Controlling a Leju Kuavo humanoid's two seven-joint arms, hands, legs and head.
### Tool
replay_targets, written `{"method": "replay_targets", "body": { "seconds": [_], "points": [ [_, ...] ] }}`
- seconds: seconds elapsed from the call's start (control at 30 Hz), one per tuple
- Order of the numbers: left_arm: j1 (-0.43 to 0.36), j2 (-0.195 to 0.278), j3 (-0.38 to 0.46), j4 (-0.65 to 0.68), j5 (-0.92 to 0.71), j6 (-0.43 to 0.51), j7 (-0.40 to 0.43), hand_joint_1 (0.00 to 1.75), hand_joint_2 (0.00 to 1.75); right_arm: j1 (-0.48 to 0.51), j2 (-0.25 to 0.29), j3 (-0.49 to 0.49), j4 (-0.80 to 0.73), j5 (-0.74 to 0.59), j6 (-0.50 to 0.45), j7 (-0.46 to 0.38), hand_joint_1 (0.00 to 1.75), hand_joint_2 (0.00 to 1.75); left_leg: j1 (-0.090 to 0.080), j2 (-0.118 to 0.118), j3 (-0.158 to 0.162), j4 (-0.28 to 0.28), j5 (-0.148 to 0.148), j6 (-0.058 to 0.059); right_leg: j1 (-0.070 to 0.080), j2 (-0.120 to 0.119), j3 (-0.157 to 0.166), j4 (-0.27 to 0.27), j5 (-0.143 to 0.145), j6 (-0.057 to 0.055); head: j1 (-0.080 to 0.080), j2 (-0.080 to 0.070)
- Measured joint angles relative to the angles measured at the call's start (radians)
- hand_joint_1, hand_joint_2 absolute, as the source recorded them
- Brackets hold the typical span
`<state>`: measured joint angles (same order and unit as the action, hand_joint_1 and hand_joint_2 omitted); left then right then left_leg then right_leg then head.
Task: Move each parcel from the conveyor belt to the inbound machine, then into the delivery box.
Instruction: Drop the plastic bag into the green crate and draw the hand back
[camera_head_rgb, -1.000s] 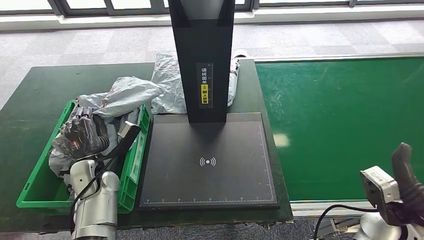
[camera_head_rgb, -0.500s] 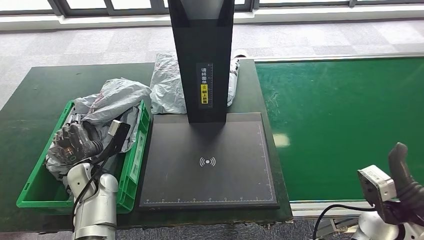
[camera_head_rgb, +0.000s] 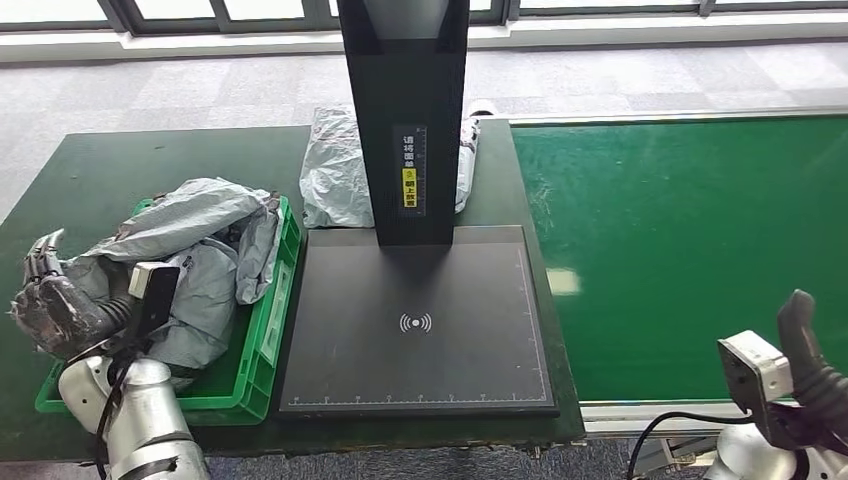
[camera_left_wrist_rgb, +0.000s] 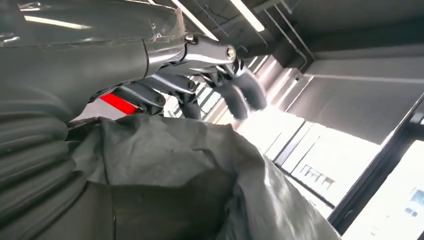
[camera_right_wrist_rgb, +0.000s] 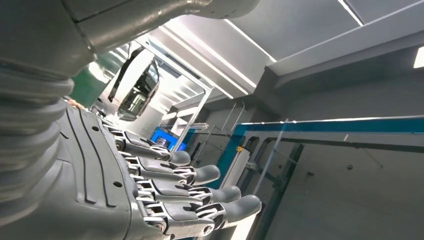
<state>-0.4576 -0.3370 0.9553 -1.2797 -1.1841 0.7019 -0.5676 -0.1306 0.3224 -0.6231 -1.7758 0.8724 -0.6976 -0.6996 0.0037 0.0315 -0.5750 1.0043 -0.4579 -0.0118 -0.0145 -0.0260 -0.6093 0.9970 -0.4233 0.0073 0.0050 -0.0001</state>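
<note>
Several grey plastic parcels (camera_head_rgb: 190, 235) lie heaped in the green delivery box (camera_head_rgb: 262, 330) left of the black inbound machine (camera_head_rgb: 415, 320). My left hand (camera_head_rgb: 48, 300) hovers over the box's left edge with its fingers (camera_left_wrist_rgb: 240, 92) stretched out and apart, holding nothing. The left wrist view has a crumpled grey parcel (camera_left_wrist_rgb: 175, 170) close under the palm. Another grey parcel (camera_head_rgb: 335, 170) lies behind the machine's column (camera_head_rgb: 405, 120). My right hand (camera_head_rgb: 812, 350) is low at the near right beside the green conveyor belt (camera_head_rgb: 690, 250), its fingers (camera_right_wrist_rgb: 200, 192) straight and empty.
The box and the machine stand on a dark green table (camera_head_rgb: 90, 180) whose front edge runs close to my body. The machine's tall column rises from its back edge, left of the belt. Grey carpet floor (camera_head_rgb: 200, 90) lies beyond.
My left hand has drawn back leftward and toward me, from above the box's middle to its left edge. The grey parcel it was over has settled onto the heap. The right arm barely moved.
</note>
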Motion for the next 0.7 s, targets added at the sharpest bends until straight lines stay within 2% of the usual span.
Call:
{"method": "replay_targets", "body": {
  "seconds": [0.07,0.2,0.47,0.7],
  "points": [
    [-0.021,-0.002,0.062,0.002,0.074,0.0,-0.072,0.0,0.0,-0.004,0.0,-0.005,0.008,0.005,0.0,0.0,0.0,1.75,0.0,0.0,0.0,0.0,0.0,0.0,0.0,-0.001,0.0,0.0,0.0,0.0,0.0,0.0],
    [-0.029,-0.002,0.102,-0.008,0.167,0.0,-0.081,0.0,0.0,-0.011,0.0,-0.018,0.019,0.013,0.0,0.0,0.0,1.75,0.0,-0.001,0.0,0.0,0.002,0.0,0.001,-0.001,0.0,0.0,0.001,0.0,0.0,0.0],
    [-0.028,-0.005,0.102,-0.048,0.262,0.0,-0.081,0.0,0.0,-0.024,0.002,-0.024,0.036,0.02,0.0,0.0,0.0,1.75,0.0,-0.001,0.0,0.0,0.002,0.0,0.0,-0.001,0.0,0.0,0.001,0.0,0.0,0.0],
    [-0.021,-0.006,0.077,-0.072,0.279,0.0,-0.081,0.0,0.0,-0.029,0.003,-0.036,0.044,0.024,0.0,0.0,0.0,1.75,0.0,-0.001,-0.001,0.0,0.001,0.0,0.0,-0.001,0.0,0.0,0.001,0.0,0.0,0.0]
  ]
}}
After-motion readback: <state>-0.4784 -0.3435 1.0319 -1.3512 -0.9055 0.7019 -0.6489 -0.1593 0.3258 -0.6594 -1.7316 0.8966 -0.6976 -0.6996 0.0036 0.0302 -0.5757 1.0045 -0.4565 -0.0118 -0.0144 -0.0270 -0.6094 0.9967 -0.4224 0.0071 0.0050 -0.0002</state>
